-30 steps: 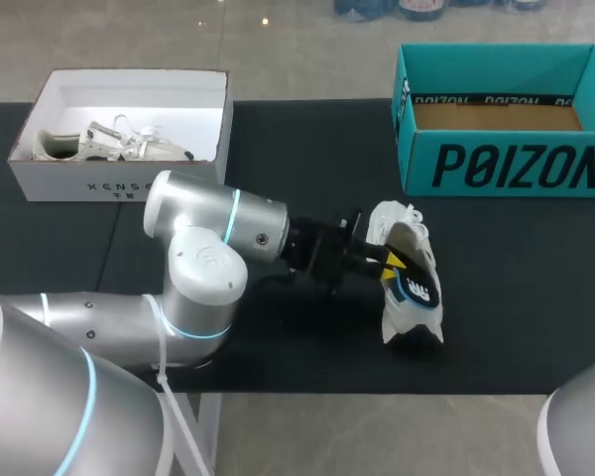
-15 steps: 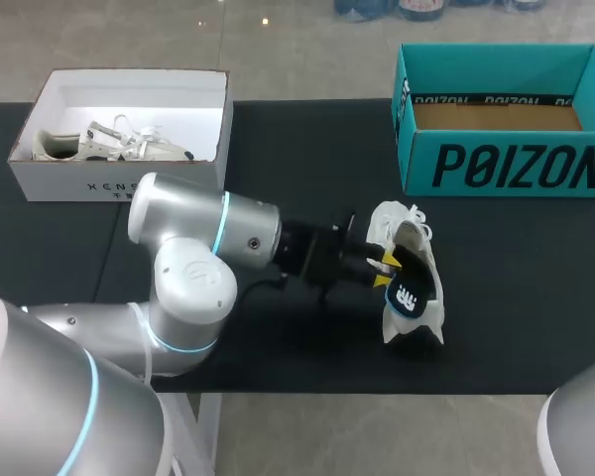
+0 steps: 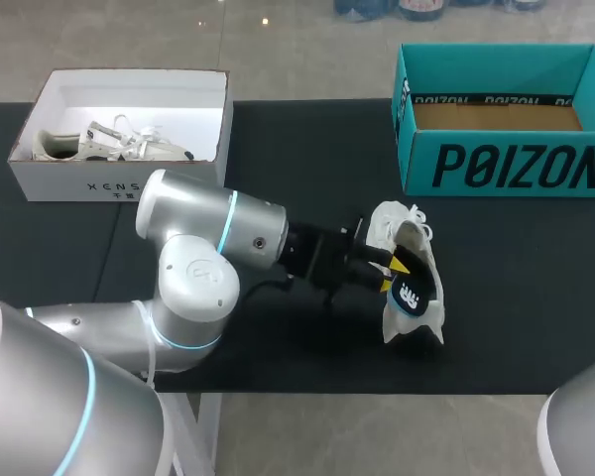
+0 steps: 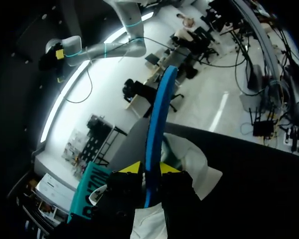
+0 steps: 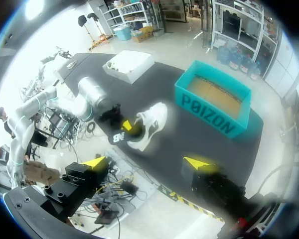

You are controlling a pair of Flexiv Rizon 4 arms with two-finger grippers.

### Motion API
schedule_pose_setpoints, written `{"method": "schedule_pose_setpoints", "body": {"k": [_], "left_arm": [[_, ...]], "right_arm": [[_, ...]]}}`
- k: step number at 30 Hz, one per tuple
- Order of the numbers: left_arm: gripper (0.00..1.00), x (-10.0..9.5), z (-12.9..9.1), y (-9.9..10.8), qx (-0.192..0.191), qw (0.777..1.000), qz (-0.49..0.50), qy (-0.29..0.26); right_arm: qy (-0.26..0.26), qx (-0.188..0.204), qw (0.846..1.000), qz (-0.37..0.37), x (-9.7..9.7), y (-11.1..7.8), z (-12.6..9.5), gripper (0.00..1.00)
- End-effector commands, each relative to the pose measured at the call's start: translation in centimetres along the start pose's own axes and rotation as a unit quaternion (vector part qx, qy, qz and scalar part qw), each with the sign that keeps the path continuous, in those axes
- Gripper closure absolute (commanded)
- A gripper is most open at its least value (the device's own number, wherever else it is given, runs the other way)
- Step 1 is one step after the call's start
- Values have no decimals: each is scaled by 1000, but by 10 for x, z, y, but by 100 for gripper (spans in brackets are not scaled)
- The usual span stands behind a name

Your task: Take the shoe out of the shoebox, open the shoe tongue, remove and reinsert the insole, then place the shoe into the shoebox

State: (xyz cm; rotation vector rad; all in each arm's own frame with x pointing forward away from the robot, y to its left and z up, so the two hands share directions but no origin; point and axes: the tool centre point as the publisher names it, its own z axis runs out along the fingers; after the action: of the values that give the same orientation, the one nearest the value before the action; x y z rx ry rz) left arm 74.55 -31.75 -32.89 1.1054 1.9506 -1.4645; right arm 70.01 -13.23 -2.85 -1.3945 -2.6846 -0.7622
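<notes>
Insole (image 4: 157,124) clamped edge-on in left gripper (image 4: 145,169), at opening of shoe (image 3: 409,325) | shoe lying on table (image 3: 516,288) | right gripper (image 5: 147,163) splayed, empty, well apart from shoe

Black matte table (image 3: 278,139); seam crossing top near left side; pale leg beneath front edge.

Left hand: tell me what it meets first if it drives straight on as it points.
Probably the white shoe, right ahead of the left hand, which grips the insole; depth is unclear.
</notes>
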Motion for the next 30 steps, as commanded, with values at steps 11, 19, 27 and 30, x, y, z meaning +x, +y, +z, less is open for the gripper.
{"method": "schedule_pose_setpoints", "body": {"k": [11,19,27,30], "left_arm": [[100,-8,14,17,1,999,17,34],[100,-8,14,36,-28,997,38,64],[27,-3,15,32,-40,998,20,52],[0,-5,12,24,-36,998,17,42]], "right_arm": [[1,3,1000,0,-1,3,-1,0],[1,3,1000,0,-1,3,-1,0],[1,3,1000,0,-1,3,-1,0],[1,3,1000,0,-1,3,-1,0]]}}
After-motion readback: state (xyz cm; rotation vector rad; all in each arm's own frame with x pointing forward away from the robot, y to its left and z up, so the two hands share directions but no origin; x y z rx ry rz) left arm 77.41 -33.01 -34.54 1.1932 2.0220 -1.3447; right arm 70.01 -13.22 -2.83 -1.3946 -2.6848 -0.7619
